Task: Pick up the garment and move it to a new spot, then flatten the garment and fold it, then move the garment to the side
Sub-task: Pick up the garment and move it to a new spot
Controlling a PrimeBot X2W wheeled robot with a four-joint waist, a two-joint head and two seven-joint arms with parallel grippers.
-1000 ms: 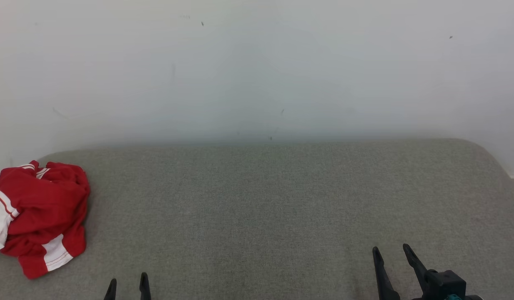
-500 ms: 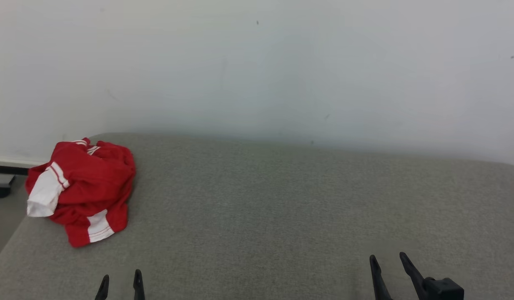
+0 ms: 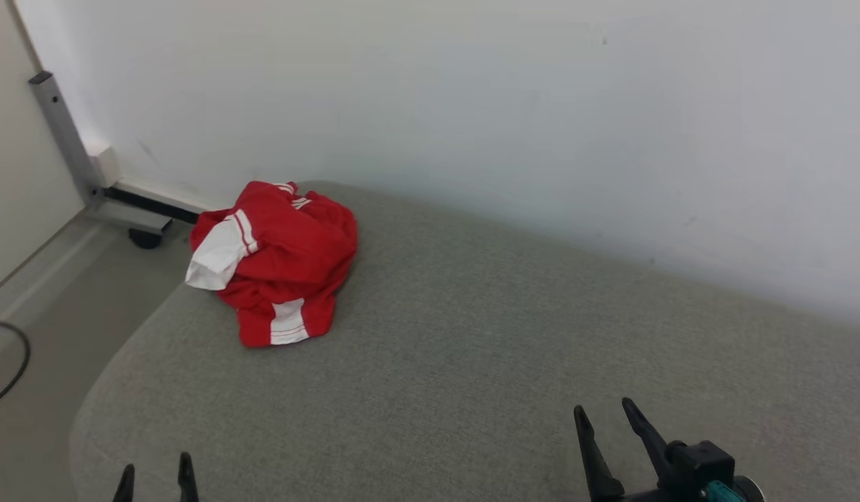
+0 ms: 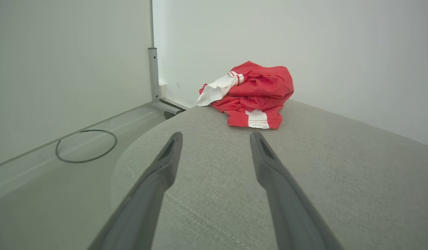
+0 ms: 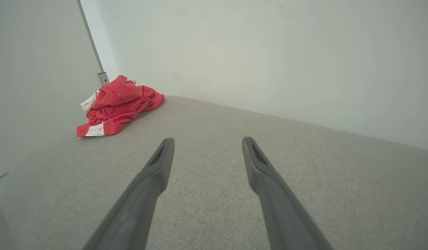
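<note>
A crumpled red garment [image 3: 280,261] with white bands lies bunched at the far left corner of the grey padded surface [image 3: 471,348], one white part hanging over the edge. The left wrist view has the garment [image 4: 255,93] ahead and the right wrist view has the garment [image 5: 120,104] far to the left. My left gripper [image 3: 156,474] is open at the bottom left, well short of the garment, with nothing between its fingers. My right gripper [image 3: 604,415] is open at the bottom right, far from the garment and empty.
A white wall [image 3: 506,104] runs right behind the surface. Past the left edge is bare floor with a black cable loop [image 4: 86,146] and a grey metal post [image 3: 63,132] on a wheeled base. The surface's left end is rounded.
The head camera has swung to the left, so the garment now sits nearer the middle of the picture and the floor shows. Both grippers stay open and low.
</note>
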